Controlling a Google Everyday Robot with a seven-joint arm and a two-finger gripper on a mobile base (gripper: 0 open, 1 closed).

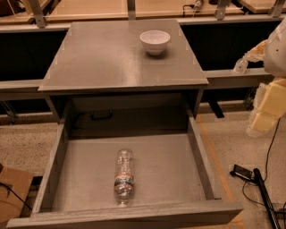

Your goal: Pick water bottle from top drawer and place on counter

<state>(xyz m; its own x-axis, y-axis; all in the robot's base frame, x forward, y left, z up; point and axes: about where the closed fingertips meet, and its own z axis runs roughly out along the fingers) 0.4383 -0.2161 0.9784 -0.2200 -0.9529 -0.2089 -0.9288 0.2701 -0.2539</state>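
The water bottle (124,177) lies on its side on the floor of the open top drawer (201,156), near the front wall, long axis pointing front to back. It is clear with a red-and-blue label band. The grey counter (103,58) sits above and behind the drawer. My gripper (266,107), pale yellow and white, hangs at the right edge of the view, to the right of the cabinet, well apart from the bottle and holding nothing visible.
A white bowl (155,41) stands on the counter's back right part. A tan wooden surface (89,9) runs behind. A cardboard box (11,197) sits on the floor at lower left. Cables and a black device (243,172) lie at lower right.
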